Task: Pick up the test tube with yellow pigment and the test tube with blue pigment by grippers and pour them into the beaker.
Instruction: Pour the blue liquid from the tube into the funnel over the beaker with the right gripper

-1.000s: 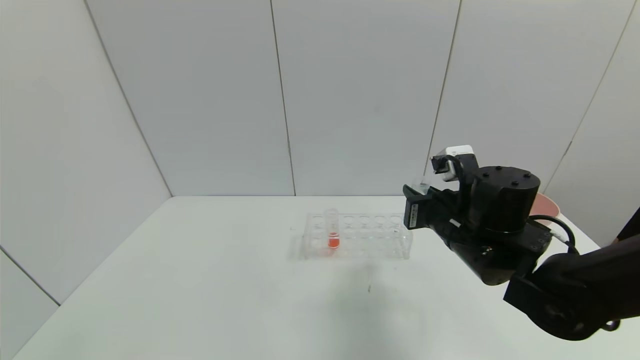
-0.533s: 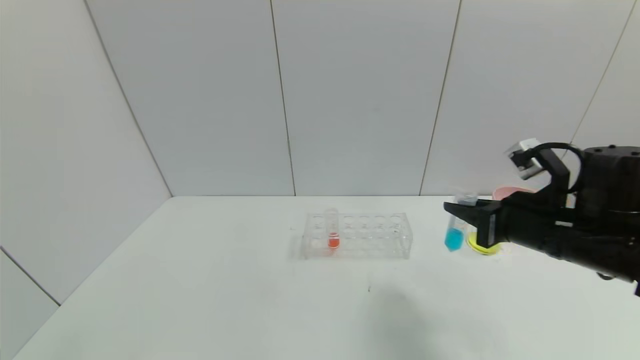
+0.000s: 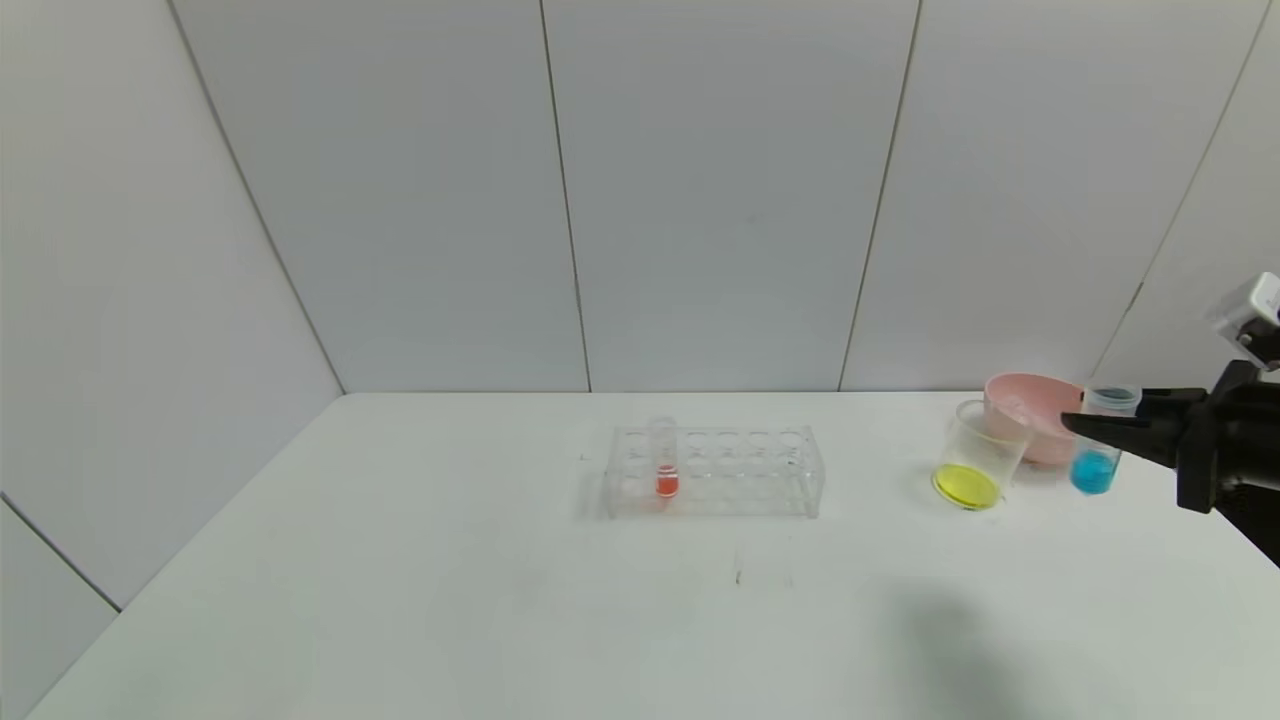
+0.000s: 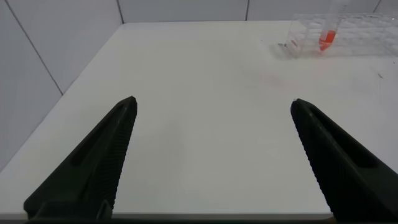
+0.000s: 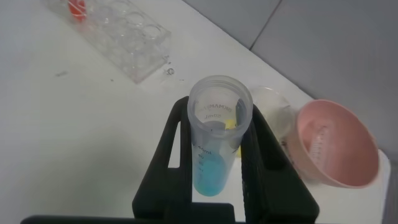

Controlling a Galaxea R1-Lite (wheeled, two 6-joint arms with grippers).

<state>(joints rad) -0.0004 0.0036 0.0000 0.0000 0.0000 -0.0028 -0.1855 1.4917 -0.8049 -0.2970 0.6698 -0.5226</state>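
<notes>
My right gripper (image 3: 1085, 425) is at the table's far right, shut on the test tube with blue pigment (image 3: 1093, 462), which hangs nearly upright well above the table. In the right wrist view the black fingers (image 5: 177, 155) clamp the tube (image 5: 211, 168) near its open top. The beaker (image 3: 975, 462) stands to the tube's left with yellow liquid at its bottom; it also shows behind the tube in the right wrist view (image 5: 273, 109). An emptied test tube lies in the pink bowl. My left gripper (image 4: 211, 102) is open and empty over bare table, not seen in the head view.
A pink bowl (image 3: 1035, 425) sits right behind the beaker and the held tube, and also shows in the right wrist view (image 5: 336, 143). A clear tube rack (image 3: 715, 472) at mid-table holds one tube with red-orange liquid (image 3: 666, 462). The table's right edge is close to the gripper.
My right gripper carried the blue tube rightwards, from beside the rack, past the beaker, to in front of the pink bowl. The beaker is now uncovered.
</notes>
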